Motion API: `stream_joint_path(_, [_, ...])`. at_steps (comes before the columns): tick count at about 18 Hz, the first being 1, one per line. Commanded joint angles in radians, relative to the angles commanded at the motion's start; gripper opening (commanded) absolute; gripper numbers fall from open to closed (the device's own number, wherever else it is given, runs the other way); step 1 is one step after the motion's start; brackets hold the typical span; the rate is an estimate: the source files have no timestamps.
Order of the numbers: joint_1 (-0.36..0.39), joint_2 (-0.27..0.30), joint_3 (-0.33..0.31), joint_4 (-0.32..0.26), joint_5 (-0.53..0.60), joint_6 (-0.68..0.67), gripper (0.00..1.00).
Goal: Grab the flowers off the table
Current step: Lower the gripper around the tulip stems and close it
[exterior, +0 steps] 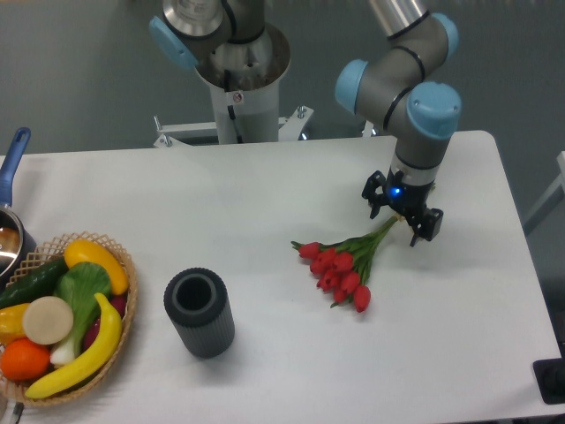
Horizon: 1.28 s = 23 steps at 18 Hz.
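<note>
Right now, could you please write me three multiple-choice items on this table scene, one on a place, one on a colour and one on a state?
1. Where does the gripper stand?
A. over the flowers' stems
B. over the basket
C. inside the black cup

2. What colour are the buds of the flowers?
A. yellow
B. red
C. white

3. How are the flowers?
A. lying on the table
B. standing in the cup
C. lying in the basket

Answers: 1 A, fingers straddle the stem end; 2 B, clearly red; 3 A, flat on the white top.
</note>
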Motion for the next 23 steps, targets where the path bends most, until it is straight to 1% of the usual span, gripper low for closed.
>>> stream_joint_path(6, [0.003, 0.006, -0.020, 0.000, 0.000, 0.035, 1.00])
stream_joint_path(8, [0.005, 0.009, -0.043, 0.000, 0.000, 0.055, 1.00])
stream_joint_path(11, [0.006, 0.011, -0.049, 0.000, 0.000, 0.060, 1.00])
stream_joint_path(15, [0.012, 0.012, -0.057, 0.000, 0.000, 0.060, 0.82])
stream_joint_path(16, [0.012, 0.014, -0.054, 0.000, 0.000, 0.060, 0.79])
stream_joint_path(17, [0.011, 0.014, -0.051, 0.000, 0.000, 0.057, 0.69])
stream_joint_path(19, [0.011, 0.015, -0.046, -0.003, -0.002, 0.051, 0.61])
stream_joint_path(21, [0.008, 0.015, -0.043, -0.006, -0.003, 0.049, 0.56])
stream_joint_path(23, [0.008, 0.015, -0.043, -0.006, -0.006, 0.048, 0.47])
